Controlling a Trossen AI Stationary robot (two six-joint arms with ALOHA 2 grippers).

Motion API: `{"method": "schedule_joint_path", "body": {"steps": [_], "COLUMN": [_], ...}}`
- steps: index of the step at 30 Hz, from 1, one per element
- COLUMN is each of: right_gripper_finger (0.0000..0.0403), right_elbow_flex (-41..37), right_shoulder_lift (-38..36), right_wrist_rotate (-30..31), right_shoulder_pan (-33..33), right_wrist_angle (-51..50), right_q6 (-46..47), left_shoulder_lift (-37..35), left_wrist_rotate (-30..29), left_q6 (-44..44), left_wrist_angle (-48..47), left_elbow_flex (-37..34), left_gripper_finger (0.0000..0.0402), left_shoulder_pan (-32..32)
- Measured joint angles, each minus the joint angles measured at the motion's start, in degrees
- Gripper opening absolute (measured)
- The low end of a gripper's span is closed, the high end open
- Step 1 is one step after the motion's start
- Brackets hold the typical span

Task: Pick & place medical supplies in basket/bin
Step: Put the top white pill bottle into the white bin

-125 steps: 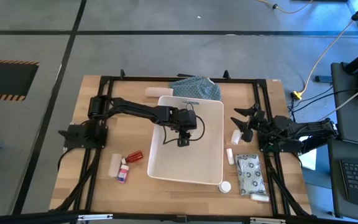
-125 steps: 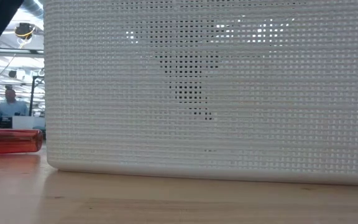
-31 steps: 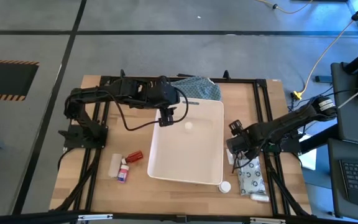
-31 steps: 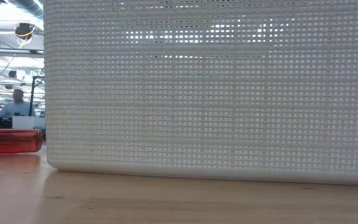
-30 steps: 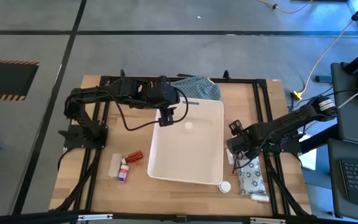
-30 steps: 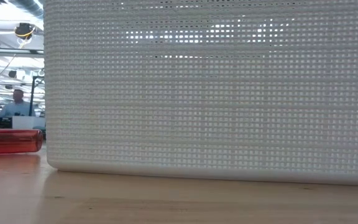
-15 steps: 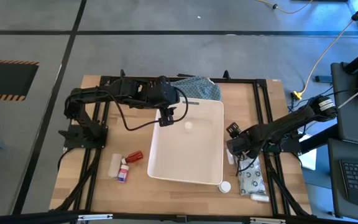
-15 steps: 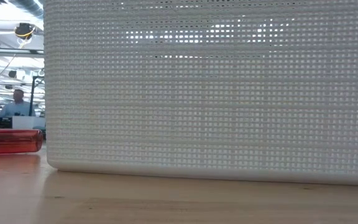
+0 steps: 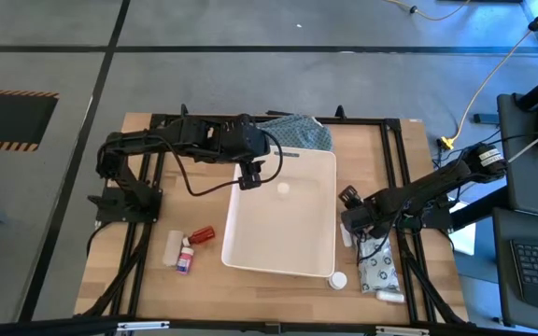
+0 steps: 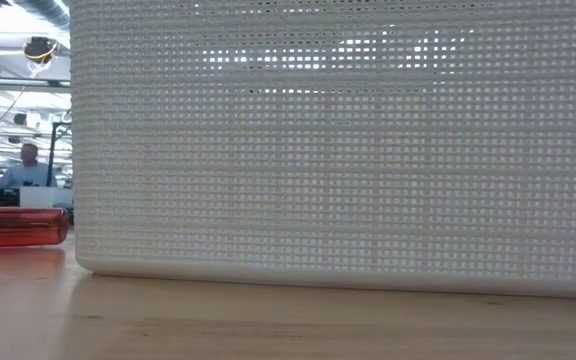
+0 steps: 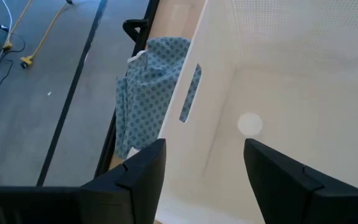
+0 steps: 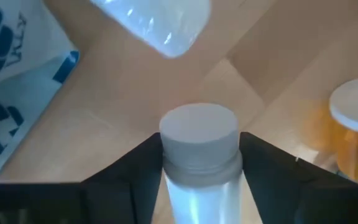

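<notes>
A small white bottle [image 12: 199,134] with a grey-white cap is just right of the white basket [image 9: 320,168]; my right gripper [image 9: 348,227] has come down on it and is closing on it. My left gripper [image 9: 250,182] hangs open above the basket's far left corner, nothing between its fingers [image 11: 143,168]. A small white round item [image 11: 250,124] lies on the basket's floor. A grey patterned pouch [image 9: 377,261] lies on the table near the right gripper. A red bottle [image 9: 202,235], a white bottle [image 9: 172,247] and a pink-labelled box [image 9: 185,259] lie left of the basket. My right gripper is closing on the white bottle between its two fingers, on the body just below the cap [image 12: 194,193]. The fingers [image 12: 143,165] come steeply from above and lie across the bottle. Whether the bottle still rests on the wood cannot be told.
A blue-green patterned cloth [image 9: 294,131] and a white roll [image 9: 233,138] lie past the basket's far edge. A clear-wrapped roll [image 12: 157,18] and an orange bottle with a white cap [image 12: 356,118] lie close to the held bottle. A white tube [image 9: 390,297] lies at the near right. The black frame rails [image 9: 395,168] border the table.
My right gripper has sunk far toward the table beside the basket's right wall, over the white bottle, and has rolled slightly about its own axis.
</notes>
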Motion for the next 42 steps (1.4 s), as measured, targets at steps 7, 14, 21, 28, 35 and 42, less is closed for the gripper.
{"method": "schedule_joint_path", "body": {"steps": [7,14,21,28,35,42], "right_gripper_finger": [0.0164,0.0184,0.0164,0.018,0.0167,0.0166], "right_elbow_flex": [0.1,4.5,13.2,22.9,32.2,40.7], "right_shoulder_lift": [0.0,0.0,0.0,-0.1,-0.1,-0.1], "right_wrist_rotate": [0.3,3.8,9.1,17.8,25.3,32.0], "right_shoulder_pan": [0.0,0.1,0.1,0.1,0.1,0.1], "right_wrist_angle": [2.2,-1.1,-10.8,-25.4,-40.5,-43.1], "right_q6": [1.0,6.3,17.3,33.1,44.0,49.6], "left_shoulder_lift": [0.0,0.0,0.0,0.0,0.0,-1.3], "left_wrist_rotate": [0.0,0.0,0.0,0.0,0.0,1.1], "left_q6": [0.0,0.0,0.0,0.0,-0.2,0.9], "left_wrist_angle": [0.0,0.0,0.0,0.0,-2.9,-3.0], "left_elbow_flex": [0.0,0.0,0.0,0.0,0.0,0.0], "left_gripper_finger": [0.021,0.021,0.021,0.021,0.021,0.021], "left_shoulder_pan": [0.0,0.0,0.0,0.0,0.0,-0.1]}}
